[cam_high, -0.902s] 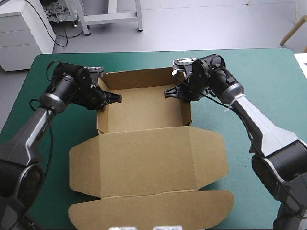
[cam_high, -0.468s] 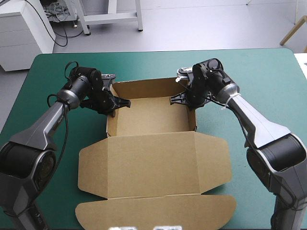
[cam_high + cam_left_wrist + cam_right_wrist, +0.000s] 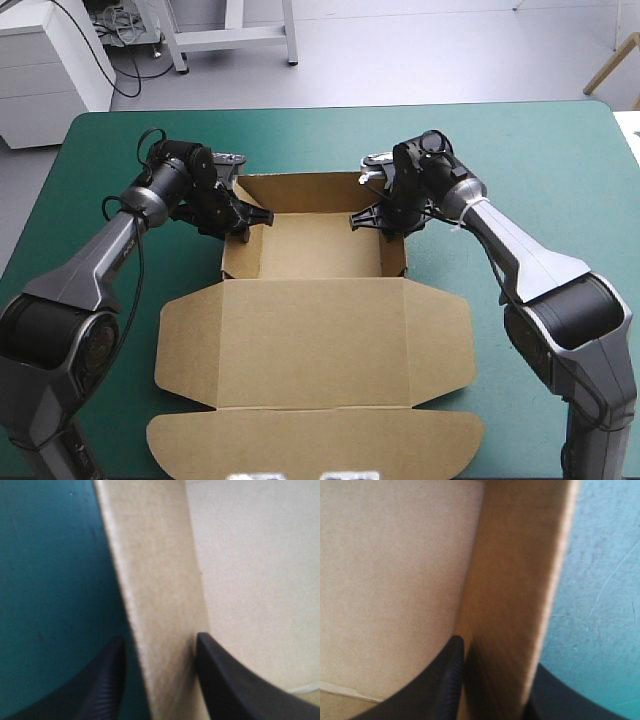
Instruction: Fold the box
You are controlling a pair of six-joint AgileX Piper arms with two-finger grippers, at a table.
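Already well along: the brown cut-board box stands as an open tray on the teal-green table cover.
The far, left and right walls of the tray are raised, and the wide flat lid with its rounded flaps lies spread on the near side of the tray. The left gripper, with two black fin-shaped fingers, straddles the tray's left wall close to the far corner, one finger inside and one outside. The right gripper straddles the tray's right wall in the same way. I judge that what remains is to press these side walls firm and then let go.
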